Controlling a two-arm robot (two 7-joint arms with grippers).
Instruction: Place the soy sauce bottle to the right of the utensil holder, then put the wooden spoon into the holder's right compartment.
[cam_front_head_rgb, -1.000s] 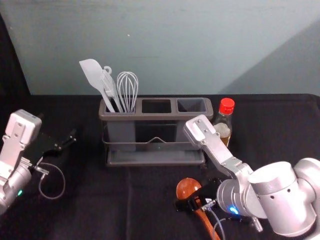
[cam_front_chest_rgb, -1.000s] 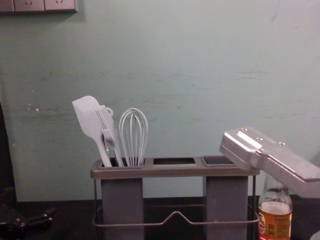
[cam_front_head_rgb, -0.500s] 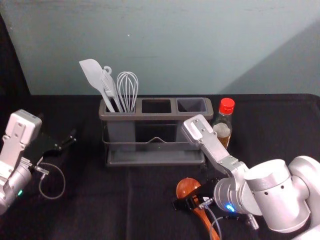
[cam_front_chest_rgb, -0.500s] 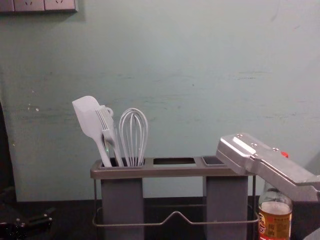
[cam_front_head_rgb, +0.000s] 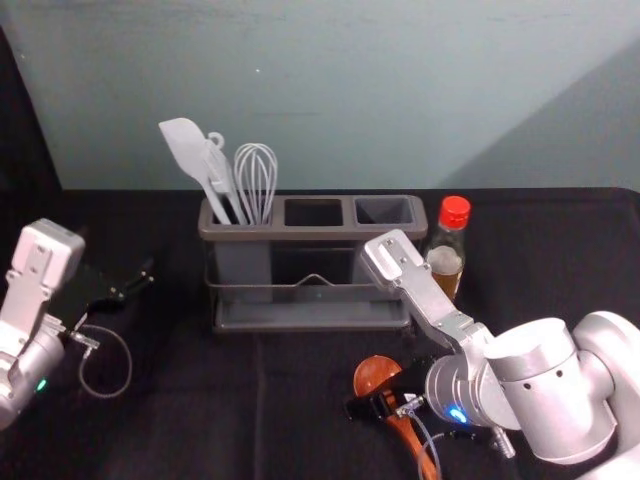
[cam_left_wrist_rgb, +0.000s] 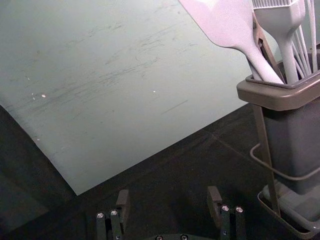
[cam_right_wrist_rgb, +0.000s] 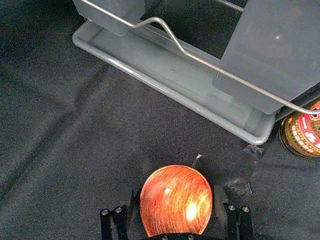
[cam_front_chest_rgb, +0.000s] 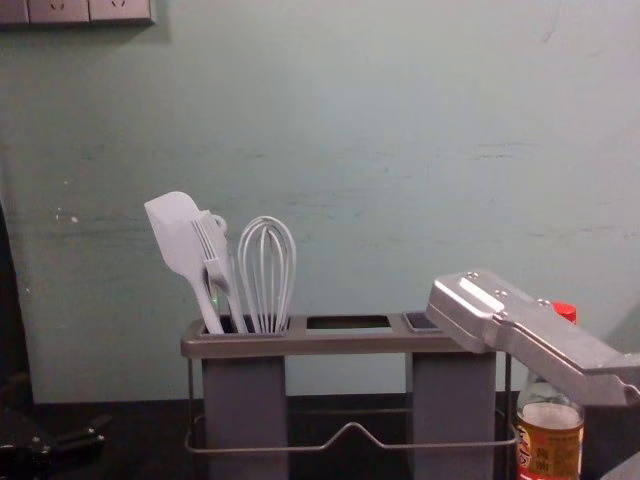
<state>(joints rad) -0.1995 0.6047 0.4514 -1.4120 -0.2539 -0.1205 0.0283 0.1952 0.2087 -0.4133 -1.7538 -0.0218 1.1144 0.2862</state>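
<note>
- Your wooden spoon (cam_front_head_rgb: 375, 373) lies on the black-covered surface (cam_front_head_rgb: 200, 400) in front of the utensil holder (cam_front_head_rgb: 312, 234), its bowl toward the holder and its handle running back and off to the right.
- Your right claw (cam_front_head_rgb: 385, 396) is down at the spoon's neck, spread open; in the right wrist view you see 1 finger on each side of the bowl.
- Your soy sauce bottle (cam_front_head_rgb: 446, 262) stands upright just beside the holder's right end, red cap on; in the chest view your right arm (cam_front_chest_rgb: 530, 335) crosses in front of its neck.
- The holder has 3 compartments; the left 1 carries a spatula (cam_front_head_rgb: 187, 150), a whisk (cam_front_head_rgb: 255, 180) and other pale utensils.
- Your left claw (cam_front_head_rgb: 122, 278) is parked over the surface, left of the holder, its 2 fingers apart.
- Behind everything you have a pale green wall (cam_front_head_rgb: 350, 90), with sockets (cam_front_chest_rgb: 90, 10) high on the left.
</note>
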